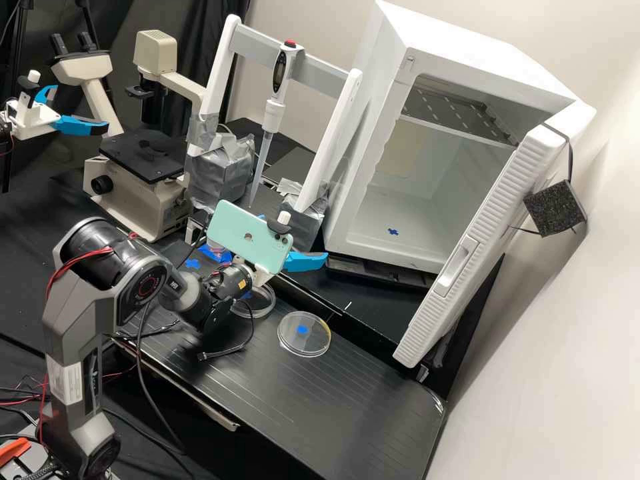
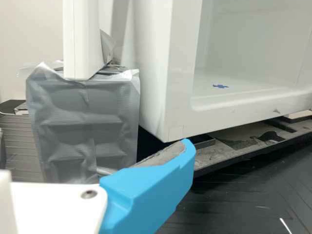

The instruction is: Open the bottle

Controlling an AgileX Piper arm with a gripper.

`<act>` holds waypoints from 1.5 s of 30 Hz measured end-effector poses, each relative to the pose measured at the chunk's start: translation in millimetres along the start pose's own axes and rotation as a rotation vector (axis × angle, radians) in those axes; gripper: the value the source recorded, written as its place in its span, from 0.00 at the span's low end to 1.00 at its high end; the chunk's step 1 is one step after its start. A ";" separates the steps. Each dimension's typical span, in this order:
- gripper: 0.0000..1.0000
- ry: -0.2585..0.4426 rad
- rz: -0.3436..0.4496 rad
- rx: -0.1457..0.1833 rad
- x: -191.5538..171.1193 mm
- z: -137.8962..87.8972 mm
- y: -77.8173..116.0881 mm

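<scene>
Bottle (image 1: 215,252) partly hidden behind phone (image 1: 243,245), near petri dish (image 1: 268,309); gripper (image 1: 306,261) fingers apart.

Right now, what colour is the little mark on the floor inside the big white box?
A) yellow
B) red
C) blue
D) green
C: the mark lying on the floor inside the white box is blue.
</scene>
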 end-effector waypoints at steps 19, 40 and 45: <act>1.00 0.163 0.054 0.007 -52.3 -28.1 -0.5; 1.00 0.208 -0.118 -0.078 -62.0 -35.4 -64.7; 0.00 0.207 -0.120 -0.079 -62.8 -34.6 -65.1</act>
